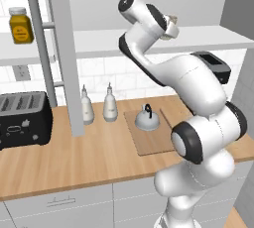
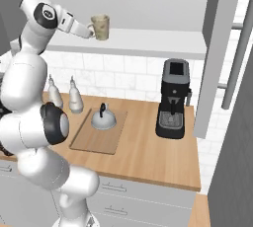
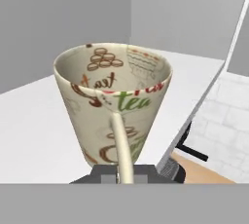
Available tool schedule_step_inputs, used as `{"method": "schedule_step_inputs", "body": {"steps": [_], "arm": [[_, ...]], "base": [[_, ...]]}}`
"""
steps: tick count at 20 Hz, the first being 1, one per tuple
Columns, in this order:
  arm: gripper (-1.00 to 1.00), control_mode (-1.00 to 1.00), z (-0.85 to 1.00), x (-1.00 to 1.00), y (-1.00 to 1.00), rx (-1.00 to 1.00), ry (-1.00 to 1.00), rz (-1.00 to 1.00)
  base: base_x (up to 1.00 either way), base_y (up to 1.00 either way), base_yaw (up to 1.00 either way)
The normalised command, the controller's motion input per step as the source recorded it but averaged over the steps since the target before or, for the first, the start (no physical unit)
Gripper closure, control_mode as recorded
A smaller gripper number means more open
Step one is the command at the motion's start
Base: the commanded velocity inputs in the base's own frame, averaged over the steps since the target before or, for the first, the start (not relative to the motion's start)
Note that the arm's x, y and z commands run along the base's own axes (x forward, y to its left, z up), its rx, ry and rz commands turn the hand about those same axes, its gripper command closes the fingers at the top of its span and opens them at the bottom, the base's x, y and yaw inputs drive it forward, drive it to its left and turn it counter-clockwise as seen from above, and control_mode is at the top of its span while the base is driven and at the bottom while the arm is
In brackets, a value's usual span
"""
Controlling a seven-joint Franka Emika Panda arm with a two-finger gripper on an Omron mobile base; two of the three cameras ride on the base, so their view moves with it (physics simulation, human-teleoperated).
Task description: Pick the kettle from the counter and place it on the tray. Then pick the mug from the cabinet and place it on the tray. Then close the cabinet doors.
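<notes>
Gripper (image 2: 90, 30) closed on the handle of the cream mug (image 2: 100, 26), upright on the white cabinet shelf (image 2: 148, 42) near its front edge, with the kettle (image 2: 104, 118) resting on the tray (image 2: 96, 134) on the counter (image 2: 148, 157).

My arm (image 1: 198, 93): glossy white rounded shells, link after link, with dark grey-black bands and round black caps at the joints (one cap bears a small pale ring). Lowest segment bulbous, white. Gripper (image 2: 90, 32): pale grey body, small dark finger tips.
</notes>
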Motion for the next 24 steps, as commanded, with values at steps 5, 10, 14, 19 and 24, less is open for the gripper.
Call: {"method": "schedule_step_inputs", "body": {"steps": [5,10,14,19,24], "arm": [[1.00,-1.00,0.00,-1.00,-0.01,-0.04,-0.09,0.39],[1.00,-1.00,-0.05,-1.00,-0.08,-0.09,-0.04,0.66],[1.00,-1.00,-0.12,-0.88,-0.16,-0.08,0.00,0.75],[1.00,-1.00,-0.13,-0.70,-0.23,-0.03,0.00,0.80],[1.00,-1.00,-0.19,-0.34,-0.26,-0.01,0.01,0.54]], "base": [[0.00,0.00,0.00],[0.00,0.00,0.00],[0.00,0.00,0.00],[0.00,0.00,0.00],[0.00,0.00,0.00]]}}
